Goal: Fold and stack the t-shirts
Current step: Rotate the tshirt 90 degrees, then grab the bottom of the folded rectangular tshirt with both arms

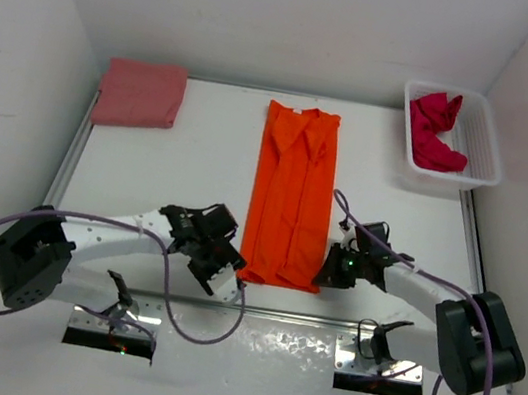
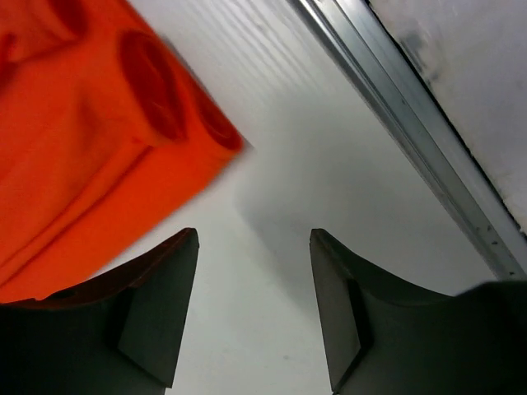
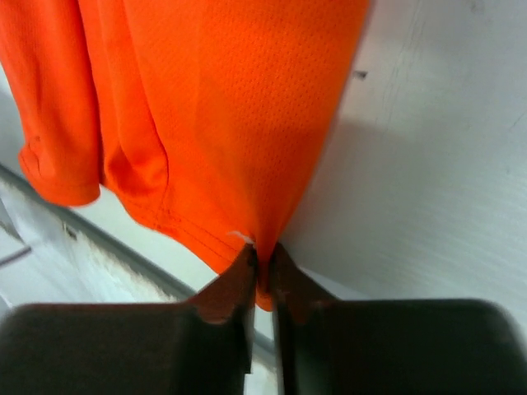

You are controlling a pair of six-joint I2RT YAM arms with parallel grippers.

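Observation:
An orange t-shirt (image 1: pixel 292 192) lies folded into a long strip down the middle of the table. My right gripper (image 1: pixel 324 274) is shut on its near right hem corner; the right wrist view shows the orange cloth (image 3: pixel 206 107) pinched between the fingertips of that gripper (image 3: pixel 263 253). My left gripper (image 1: pixel 221 272) stands open just beside the near left corner, with bare table between its fingers (image 2: pixel 255 237) and the orange cloth (image 2: pixel 82 148) off to its right. A salmon-pink t-shirt (image 1: pixel 139 94) lies folded at the back left. A crimson t-shirt (image 1: pixel 435 133) sits crumpled in the basket.
The white mesh basket (image 1: pixel 450 176) stands at the back right corner. A metal rail (image 1: pixel 255 310) runs along the table's near edge, close to both grippers and seen in the left wrist view as the metal rail (image 2: pixel 412 140). White walls close in the left, back and right sides.

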